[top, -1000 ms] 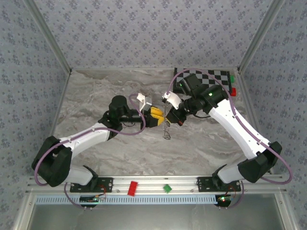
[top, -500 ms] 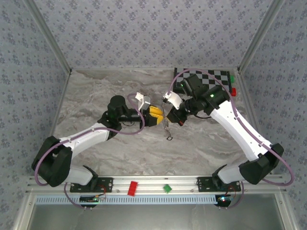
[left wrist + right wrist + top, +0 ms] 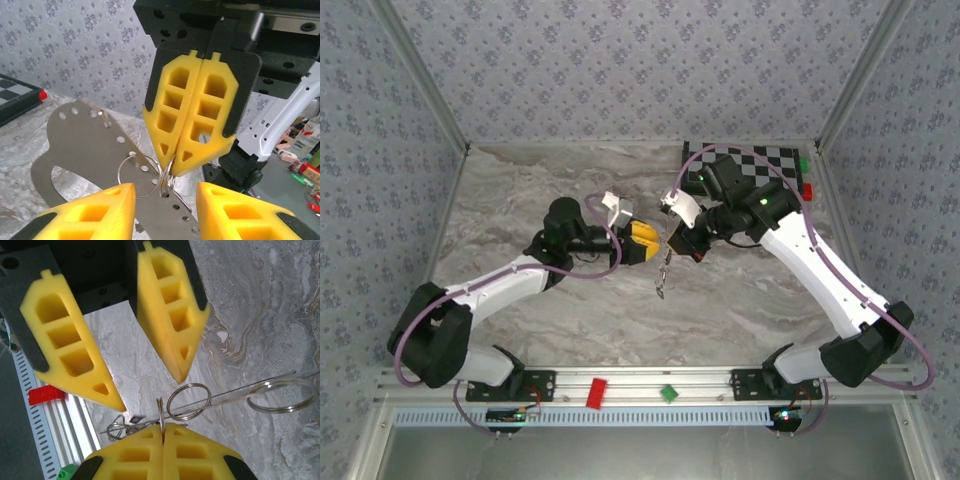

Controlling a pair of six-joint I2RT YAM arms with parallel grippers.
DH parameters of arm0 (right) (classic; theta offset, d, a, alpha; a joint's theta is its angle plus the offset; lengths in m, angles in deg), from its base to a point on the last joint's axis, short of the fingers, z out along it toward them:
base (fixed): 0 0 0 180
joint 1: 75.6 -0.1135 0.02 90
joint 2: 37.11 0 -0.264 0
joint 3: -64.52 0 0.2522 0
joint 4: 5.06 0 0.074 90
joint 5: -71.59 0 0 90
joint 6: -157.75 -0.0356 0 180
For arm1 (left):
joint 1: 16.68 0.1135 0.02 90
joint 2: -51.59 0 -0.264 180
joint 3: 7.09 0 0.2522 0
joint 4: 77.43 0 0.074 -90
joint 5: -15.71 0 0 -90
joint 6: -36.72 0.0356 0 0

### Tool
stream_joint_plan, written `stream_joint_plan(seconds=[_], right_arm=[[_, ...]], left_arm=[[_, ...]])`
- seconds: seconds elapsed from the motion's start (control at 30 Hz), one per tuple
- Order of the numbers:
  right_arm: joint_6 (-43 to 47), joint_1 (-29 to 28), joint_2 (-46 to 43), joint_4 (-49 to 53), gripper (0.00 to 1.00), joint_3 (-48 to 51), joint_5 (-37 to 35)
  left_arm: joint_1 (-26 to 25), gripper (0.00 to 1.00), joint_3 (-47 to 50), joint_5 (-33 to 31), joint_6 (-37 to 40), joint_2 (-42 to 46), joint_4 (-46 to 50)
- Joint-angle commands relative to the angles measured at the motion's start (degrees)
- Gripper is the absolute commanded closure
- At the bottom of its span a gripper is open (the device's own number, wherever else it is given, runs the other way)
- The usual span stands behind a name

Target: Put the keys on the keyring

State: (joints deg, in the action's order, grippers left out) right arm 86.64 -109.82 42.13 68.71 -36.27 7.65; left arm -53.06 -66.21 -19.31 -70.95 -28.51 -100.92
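While pinched edge-on in the shut right gripper (image 3: 162, 429), dangles above table centre: keyring (image 3: 160, 415), light, thin, stiff, slippery. Probably best taken at rim, six o'clock. Left gripper (image 3: 648, 240), nine o'clock: parted, empty.

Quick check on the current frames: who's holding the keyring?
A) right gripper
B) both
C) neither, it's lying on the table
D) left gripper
A: the right gripper has its yellow fingers pressed together on the keyring, holding it up off the marble, while the left gripper faces it with its jaws apart.
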Motion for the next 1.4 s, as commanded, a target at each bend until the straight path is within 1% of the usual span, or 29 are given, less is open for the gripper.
stream_joint_plan(seconds=[0.0,0.3,0.4,0.53,0.6,0.73,1.0,1.1,1.23,1.3,1.37], right_arm=[[-0.7,0.2,-1.5,-0.5,1.0,0.4,0.4],[-0.7,0.3,-1.5,-0.8,1.0,0.8,0.6],[-0.6,0.2,-1.4,-0.8,1.0,0.7,0.8],[-0.6,0.1,-1.4,-0.6,1.0,0.6,1.0],[-0.6,0.1,-1.4,-0.5,1.0,0.5,1.0],[-0.5,0.0,-1.4,-0.3,1.0,0.6,1.0],[0.2,-0.6,-1.2,0.1,1.0,0.5,1.4],[0.5,-0.9,-1.2,0.3,1.0,0.5,1.3],[0.9,-1.2,-1.2,0.6,1.0,0.4,1.4],[0.8,-1.2,-1.2,0.6,1.0,0.5,1.3],[1.0,-1.3,-1.2,0.6,1.0,0.5,1.4]], left_arm=[[-0.1,0.63,-3.4,2.6,-2.8,-1.5,-1.7],[-0.5,0.64,-3.8,2.5,-2.7,-1.6,-1.7],[-1.1,0.65,-4.1,2.6,-1.1,-1.4,-0.1],[-2.1,0.66,-5.4,2.4,2.5,-1.3,4.7],[-2.2,0.66,-5.5,1.6,2.3,-1.3,5.0],[-2.1,0.71,-5.4,1.3,2.0,-0.9,4.3],[-2.6,0.78,-6.6,0.8,5.4,-0.4,9.2],[-2.8,0.83,-6.8,0.7,6.2,-0.3,10.1],[-3.0,0.95,-7.3,0.3,7.7,-0.4,12.2],[-3.0,1.0,-7.3,-0.3,8.0,-0.4,12.6],[-3.2,1.0,-7.3,-0.6,8.6,-0.4,13.0]])
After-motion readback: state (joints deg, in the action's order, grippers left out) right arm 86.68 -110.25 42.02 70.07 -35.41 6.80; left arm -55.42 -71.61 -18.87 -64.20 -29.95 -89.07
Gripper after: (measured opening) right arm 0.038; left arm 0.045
